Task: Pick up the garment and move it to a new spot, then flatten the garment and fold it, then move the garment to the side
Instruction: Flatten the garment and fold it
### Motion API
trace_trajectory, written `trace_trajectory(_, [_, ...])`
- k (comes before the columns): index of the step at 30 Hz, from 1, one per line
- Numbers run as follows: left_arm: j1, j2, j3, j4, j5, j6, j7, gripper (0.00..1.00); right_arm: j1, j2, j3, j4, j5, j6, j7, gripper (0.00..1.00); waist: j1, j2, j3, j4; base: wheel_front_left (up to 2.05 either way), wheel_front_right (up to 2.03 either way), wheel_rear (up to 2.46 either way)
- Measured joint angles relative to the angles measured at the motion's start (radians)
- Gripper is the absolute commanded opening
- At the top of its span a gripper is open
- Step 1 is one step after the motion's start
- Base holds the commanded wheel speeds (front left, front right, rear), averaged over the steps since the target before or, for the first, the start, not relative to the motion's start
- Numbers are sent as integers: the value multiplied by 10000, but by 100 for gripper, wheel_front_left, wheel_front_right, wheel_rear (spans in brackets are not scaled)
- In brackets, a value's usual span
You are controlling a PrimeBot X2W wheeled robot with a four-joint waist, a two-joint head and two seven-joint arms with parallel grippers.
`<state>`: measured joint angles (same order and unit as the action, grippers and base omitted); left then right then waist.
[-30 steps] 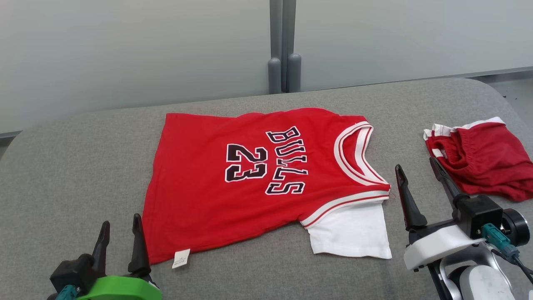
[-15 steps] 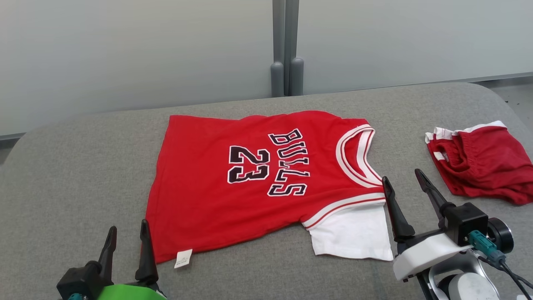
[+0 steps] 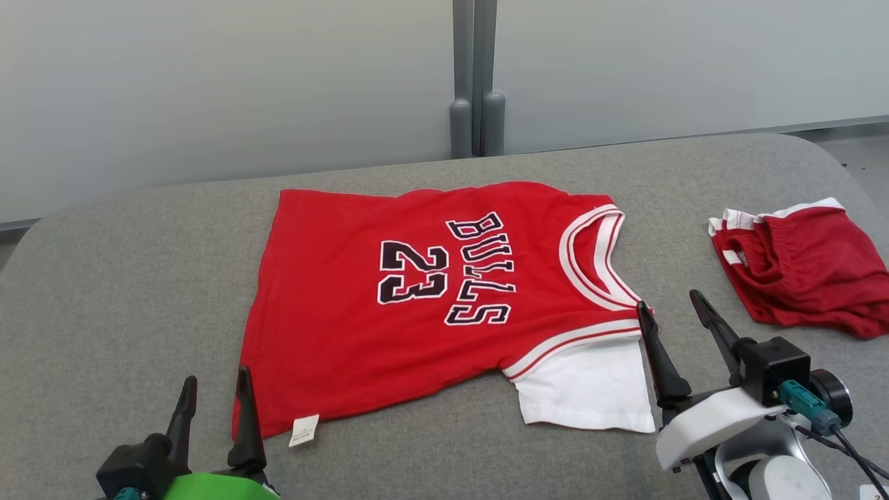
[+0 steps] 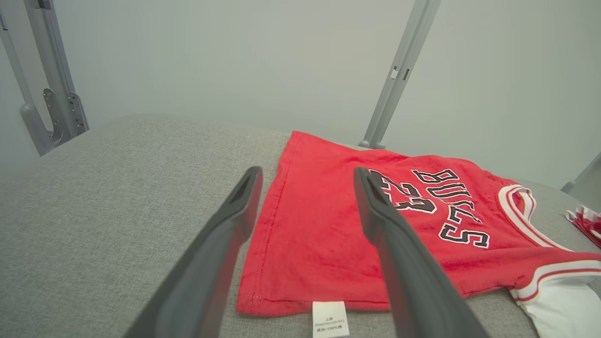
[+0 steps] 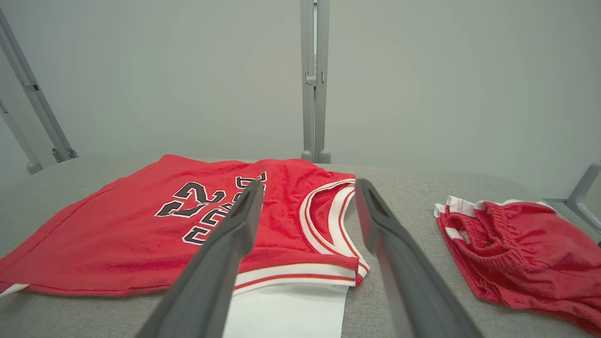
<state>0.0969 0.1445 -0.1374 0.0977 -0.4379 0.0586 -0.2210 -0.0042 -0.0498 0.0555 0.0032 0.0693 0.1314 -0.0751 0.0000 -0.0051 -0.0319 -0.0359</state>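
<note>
A red jersey [image 3: 424, 298] printed "BULLS 23" lies spread flat on the grey cushioned surface [image 3: 125, 278], collar to the right, with a white sleeve [image 3: 587, 385] at its near right corner and a white tag [image 3: 303, 429] at the near hem. My left gripper [image 3: 215, 385] stands open at the near left, its fingers straddling the hem corner [image 4: 263, 300] in the left wrist view. My right gripper [image 3: 670, 305] is open beside the shoulder, one finger at the sleeve's edge. The right wrist view shows the collar [image 5: 328, 220] between its fingers.
Crumpled red shorts [image 3: 806, 267] with white trim lie at the right side, also as the shorts [image 5: 507, 249] in the right wrist view. A pale wall with a grey post [image 3: 474, 76] runs behind the surface. Bare grey fabric stretches to the left of the jersey.
My right gripper has come down a little, still beside the jersey's shoulder. The left gripper has edged right to the hem corner. The head camera shifted slightly.
</note>
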Motion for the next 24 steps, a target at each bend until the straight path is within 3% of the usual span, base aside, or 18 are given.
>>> trace_trajectory(13, [4,23,-142,140,-63,25,84,100,867,0,-514,1183,905,-2,1104,100,0,0,231,32,0,0,0])
trace_trajectory(24, [-70,59,-242,303,-102,29,142,100,420,6,-435,3116,1269,-2,727,100,0,0,658,101,0,0,0])
